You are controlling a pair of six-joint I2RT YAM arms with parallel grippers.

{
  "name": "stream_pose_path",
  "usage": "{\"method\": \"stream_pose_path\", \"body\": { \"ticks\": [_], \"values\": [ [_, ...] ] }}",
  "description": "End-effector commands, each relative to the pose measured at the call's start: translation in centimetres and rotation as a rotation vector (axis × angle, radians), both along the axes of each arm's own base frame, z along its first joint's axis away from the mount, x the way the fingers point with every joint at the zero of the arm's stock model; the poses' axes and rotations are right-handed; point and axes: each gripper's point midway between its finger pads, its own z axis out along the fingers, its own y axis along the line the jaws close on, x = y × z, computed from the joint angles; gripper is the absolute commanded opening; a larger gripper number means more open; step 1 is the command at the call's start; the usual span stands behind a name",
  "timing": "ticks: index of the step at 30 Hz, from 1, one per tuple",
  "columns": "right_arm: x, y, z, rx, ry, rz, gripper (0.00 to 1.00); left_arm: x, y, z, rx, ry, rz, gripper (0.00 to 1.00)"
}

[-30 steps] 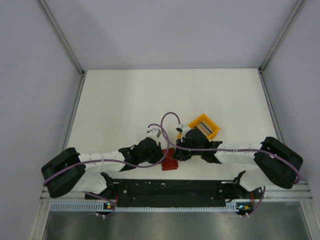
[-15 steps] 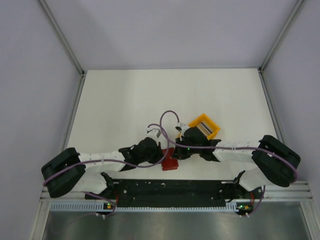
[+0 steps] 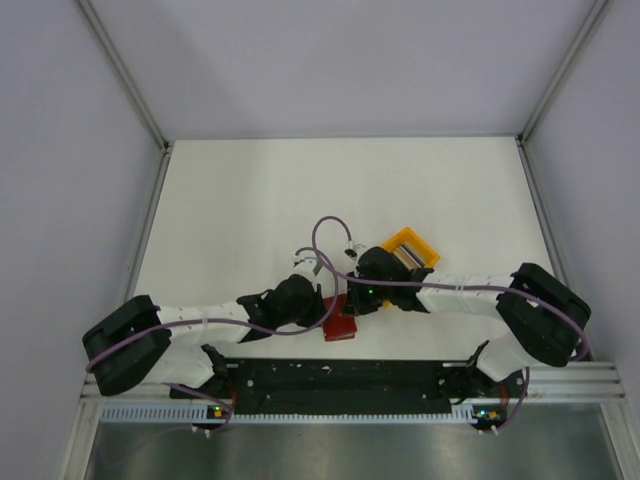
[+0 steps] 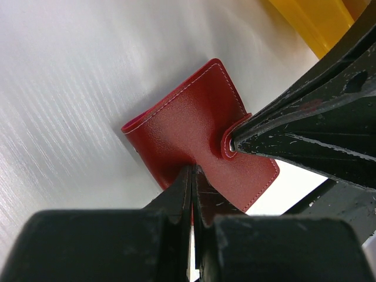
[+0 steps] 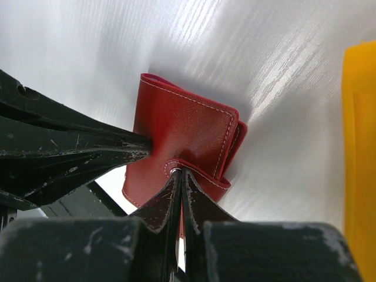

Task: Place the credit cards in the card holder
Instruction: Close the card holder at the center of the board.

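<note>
I can read no text, label, brand, number or sign in any of my three views, neither on the red card holder [image 4: 188, 126] nor the yellow bin [image 5: 358, 153].

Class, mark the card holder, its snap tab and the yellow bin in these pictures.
card holder [image 4: 188, 120], left wrist view, on its red front cover.
snap tab [image 5: 202, 174], right wrist view, on the strap beside the snap.
yellow bin [image 5: 359, 147], right wrist view, on its side wall.

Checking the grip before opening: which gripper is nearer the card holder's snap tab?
Right. The right gripper is shut on the snap tab; the left gripper presses on the card holder beside it.
</note>
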Motion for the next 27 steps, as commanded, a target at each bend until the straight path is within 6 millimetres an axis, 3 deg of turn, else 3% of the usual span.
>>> {"method": "stream_pose_path", "body": {
  "ticks": [1, 27],
  "values": [
    [0.4, 0.0, -1.1, -0.081, 0.017, -0.014, 0.0, -1.2, 0.5, -2.0, 0.035, 0.042, -0.032, 0.0],
    [0.8, -0.4, -3.1, -0.25, 0.105, -0.081, 0.03, -1.2, 0.4, -2.0, 0.02, 0.028, -0.045, 0.0]
  ]
}}
